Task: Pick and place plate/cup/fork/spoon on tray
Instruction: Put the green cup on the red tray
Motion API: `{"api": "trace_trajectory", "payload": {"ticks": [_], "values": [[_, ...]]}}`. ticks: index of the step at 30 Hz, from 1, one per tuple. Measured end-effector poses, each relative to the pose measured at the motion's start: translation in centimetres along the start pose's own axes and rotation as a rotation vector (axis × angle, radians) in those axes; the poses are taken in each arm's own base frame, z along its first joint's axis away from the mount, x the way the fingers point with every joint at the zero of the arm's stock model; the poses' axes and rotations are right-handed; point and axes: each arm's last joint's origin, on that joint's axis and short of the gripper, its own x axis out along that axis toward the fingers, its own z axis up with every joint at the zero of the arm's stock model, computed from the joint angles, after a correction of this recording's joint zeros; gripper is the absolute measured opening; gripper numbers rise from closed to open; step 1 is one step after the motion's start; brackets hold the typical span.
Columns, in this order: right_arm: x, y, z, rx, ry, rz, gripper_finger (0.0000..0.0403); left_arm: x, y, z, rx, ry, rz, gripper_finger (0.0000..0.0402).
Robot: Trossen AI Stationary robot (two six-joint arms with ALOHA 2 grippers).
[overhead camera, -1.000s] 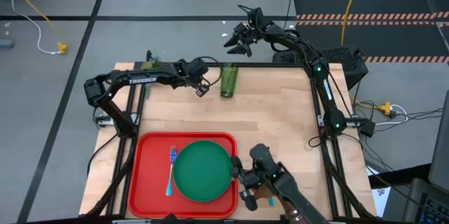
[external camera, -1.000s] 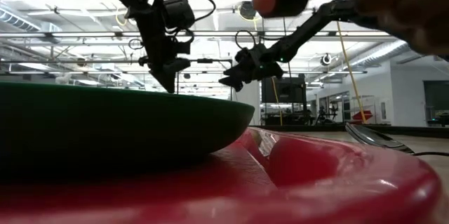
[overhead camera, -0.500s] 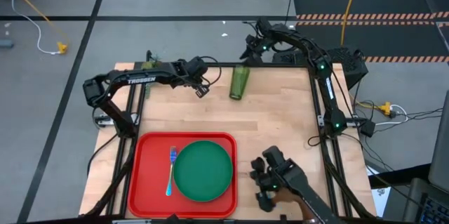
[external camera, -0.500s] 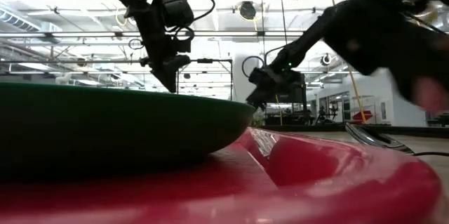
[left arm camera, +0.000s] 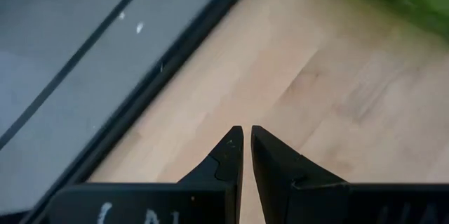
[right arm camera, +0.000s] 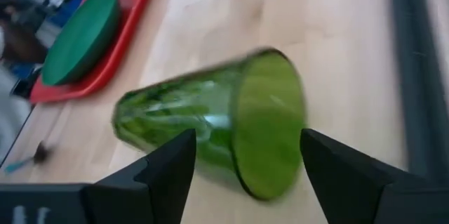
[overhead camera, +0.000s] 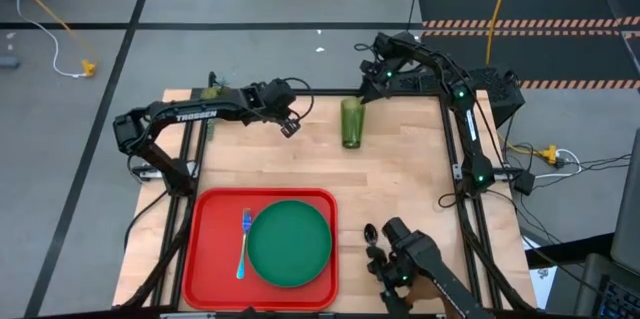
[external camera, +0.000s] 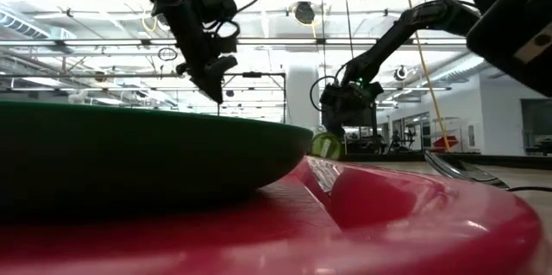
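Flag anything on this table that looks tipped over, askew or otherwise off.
The cup lies on its side on the bare wood near the table's far edge, not upright; the open right gripper is right at it. A person's hand reaches in beside the tray.

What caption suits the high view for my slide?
Right gripper open near the tipped cup; plate and fork on tray.

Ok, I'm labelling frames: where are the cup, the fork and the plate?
cup (overhead camera: pixel 351 122): high view, middle of its side.
fork (overhead camera: pixel 243 245): high view, mid-handle.
plate (overhead camera: pixel 289 242): high view, centre.
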Motion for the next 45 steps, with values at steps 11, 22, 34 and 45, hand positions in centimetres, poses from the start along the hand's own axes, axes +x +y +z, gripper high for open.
{"api": "trace_trajectory", "payload": {"ticks": [11, 22, 34, 45], "values": [[2.1, 2.3, 0.3, -0.071, 0.128, 0.119, 0.0164, 0.1, -0.1, -0.1, 0.004, 0.006, -0.019, 0.0035], [2.4, 4.2, 0.9, 0.014, 0.143, 0.2, 0.001, 0.1, -0.1, -0.1, 0.004, 0.006, -0.018, 0.0035], [2.1, 15.8, 6.3, -0.193, 0.175, 0.146, 0.0001, -2.3, -1.3, -0.3, -0.038, -0.006, -0.053, 0.0035], [3.9, 30.4, 4.9, -0.331, 0.106, -0.368, 0.0001, -13.0, -6.7, -1.9, 0.024, -0.268, -0.24, 0.0035]]}}
